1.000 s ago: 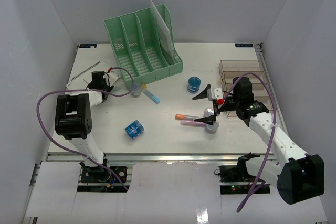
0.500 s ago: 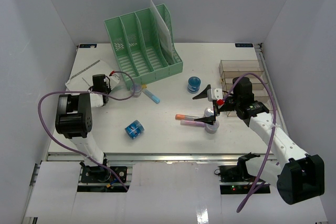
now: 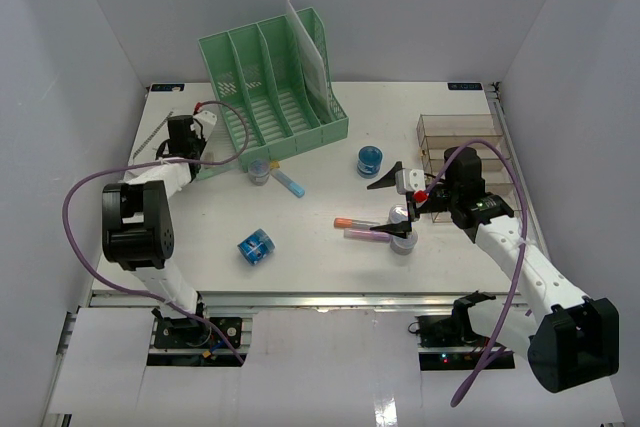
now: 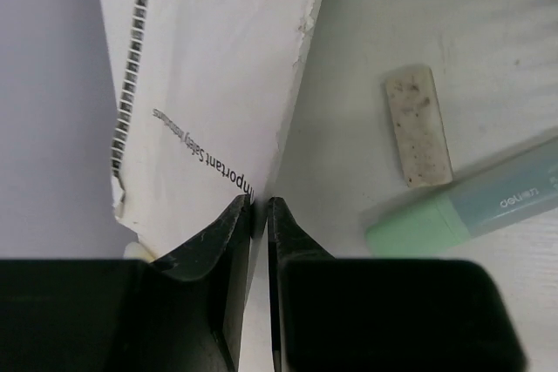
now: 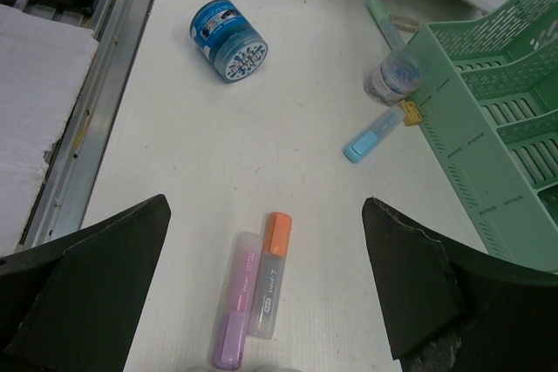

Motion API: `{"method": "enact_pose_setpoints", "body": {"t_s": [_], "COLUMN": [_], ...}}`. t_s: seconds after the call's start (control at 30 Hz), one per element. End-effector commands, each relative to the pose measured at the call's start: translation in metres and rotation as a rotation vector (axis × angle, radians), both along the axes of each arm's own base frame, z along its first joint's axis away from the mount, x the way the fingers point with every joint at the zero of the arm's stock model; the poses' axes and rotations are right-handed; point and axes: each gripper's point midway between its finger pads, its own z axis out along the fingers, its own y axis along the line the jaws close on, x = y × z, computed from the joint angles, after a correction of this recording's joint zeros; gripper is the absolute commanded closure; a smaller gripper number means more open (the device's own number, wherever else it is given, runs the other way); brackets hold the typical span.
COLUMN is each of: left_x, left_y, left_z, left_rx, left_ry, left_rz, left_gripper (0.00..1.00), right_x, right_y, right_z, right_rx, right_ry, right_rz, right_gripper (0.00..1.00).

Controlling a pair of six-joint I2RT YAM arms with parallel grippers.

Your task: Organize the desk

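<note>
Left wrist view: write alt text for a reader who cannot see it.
The left gripper pinches the edge of a white booklet printed with "Important Safety Instructions". To its right, on the white desk, lie a smudged white eraser and a pale green highlighter.

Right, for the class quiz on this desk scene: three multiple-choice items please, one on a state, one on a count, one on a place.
1. The left fingers are: A) wide open B) shut on the booklet's edge C) out of view.
2. How many blue rolls lie on the desk? A) one B) two C) four.
3. The orange highlighter lies: A) on a blue roll B) under the booklet C) beside the pink highlighter.

1 B: the left wrist view shows the tips pinching the page.
2 B: one near the front, another farther back.
3 C: they lie side by side in the right wrist view.
</note>
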Motion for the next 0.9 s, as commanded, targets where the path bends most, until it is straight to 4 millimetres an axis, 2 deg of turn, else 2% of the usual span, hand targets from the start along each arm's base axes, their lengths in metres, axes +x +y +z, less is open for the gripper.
{"method": "enact_pose_setpoints", "body": {"t_s": [0.0,0.17,0.37,0.5,0.67,0.87], "left_x": [0.006,0.006,0.001,-0.006,-0.021,-0.026], "left_y": [-0.006,-0.007,-0.017,-0.030,-0.040,-0.046], "left_z": [0.060,0.085,0.103,0.106,0.100,0.111], "left_rx": [-0.108,-0.140,-0.216,-0.302,-0.358,-0.404], "left_ry": [-0.143,-0.204,-0.247,-0.243,-0.221,-0.227], "left_rz": [0.064,0.079,0.073,0.062,0.056,0.054], "left_gripper": [0.91,1.00,1.00,1.00,1.00,1.00], "right_x": [-0.003,-0.003,-0.002,-0.002,-0.002,-0.002], "right_y": [0.000,0.001,0.001,0.001,0.001,0.001], "right_z": [0.009,0.008,0.007,0.007,0.006,0.006], "right_rx": [0.013,0.011,0.009,0.010,0.008,0.007], "right_ry": [-0.038,-0.034,-0.030,-0.027,-0.021,-0.014], "right_rz": [0.015,0.016,0.014,0.015,0.017,0.016], "right_gripper": [0.03,0.03,0.03,0.03,0.03,0.03]}}
